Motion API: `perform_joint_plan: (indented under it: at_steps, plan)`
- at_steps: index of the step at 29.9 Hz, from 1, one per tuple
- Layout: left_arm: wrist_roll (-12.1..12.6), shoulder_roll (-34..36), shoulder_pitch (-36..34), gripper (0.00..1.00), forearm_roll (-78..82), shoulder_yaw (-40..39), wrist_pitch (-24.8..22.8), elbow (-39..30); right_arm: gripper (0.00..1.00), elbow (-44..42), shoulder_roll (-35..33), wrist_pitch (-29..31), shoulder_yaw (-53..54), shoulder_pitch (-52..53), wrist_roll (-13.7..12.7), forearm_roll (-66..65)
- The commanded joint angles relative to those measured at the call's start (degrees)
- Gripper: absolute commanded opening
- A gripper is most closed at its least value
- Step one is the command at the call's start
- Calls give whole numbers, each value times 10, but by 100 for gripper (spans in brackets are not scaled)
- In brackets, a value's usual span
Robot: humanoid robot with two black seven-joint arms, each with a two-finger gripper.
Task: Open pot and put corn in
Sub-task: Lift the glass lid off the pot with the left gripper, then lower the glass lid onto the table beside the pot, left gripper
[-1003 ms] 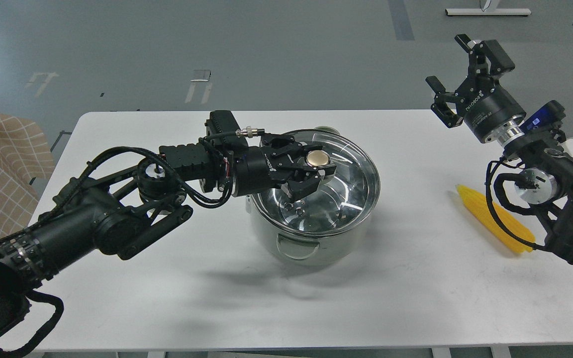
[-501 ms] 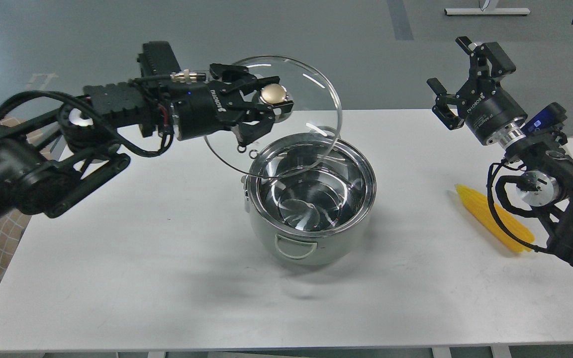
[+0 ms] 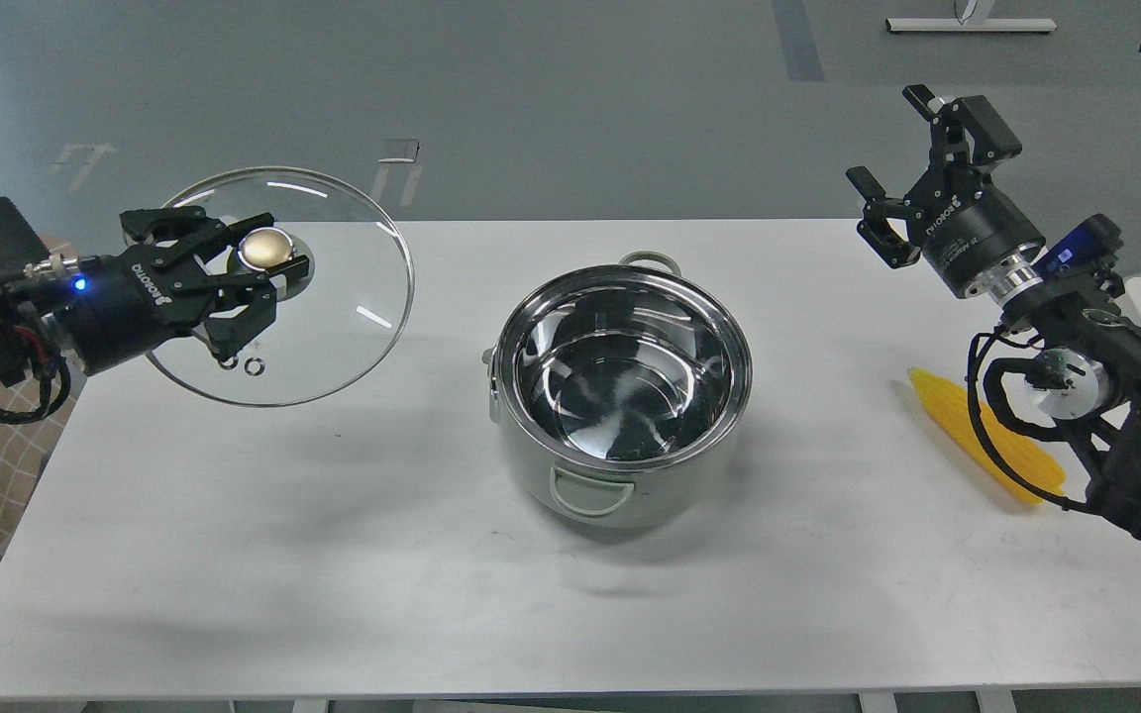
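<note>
- Worktop [image 3: 333, 555]: white, rectangular with rounded corners, carrying the items below.
- Pot [image 3: 620, 391]: round, shiny stainless-steel vessel with pale grey-green sides and a mirror-like inside; stands upright near the middle of the worktop, uncovered. One loop handle faces the viewer, the other shows behind the far rim.
- Glass lid [image 3: 333, 297]: round, clear, with a gold knob [image 3: 266, 248] at its centre; held tilted in the air over the far left corner of the worktop, well apart from the pot.
- Left gripper [image 3: 256, 269]: black, two-fingered, coming in from the left edge; its fingers are closed around the gold knob and carry the lid.
- Corn [image 3: 986, 436]: one whole bright yellow cob, tapered at its far end; lies on the worktop near the right edge, well apart from the pot, partly hidden behind the right arm's cables.
- Right gripper [image 3: 912, 149]: black, two-fingered, raised above the far right corner of the worktop; fingers spread wide and holding nothing, clear of the corn.
</note>
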Motion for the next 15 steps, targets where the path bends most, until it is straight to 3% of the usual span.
perform_joint_plan:
  at_steps: [1, 6, 15]
  plan:
    - [0, -53, 25, 7, 1, 7, 46, 84, 97, 1, 0, 0, 0, -3, 0, 0]
    - [0, -100, 53, 8, 0, 18, 62, 165, 97, 1, -1, 0, 0, -4, 0, 0]
    - [0, -141, 68, 19, -14, 19, 61, 179, 97, 2, 0, 0, 0, -8, 0, -1]
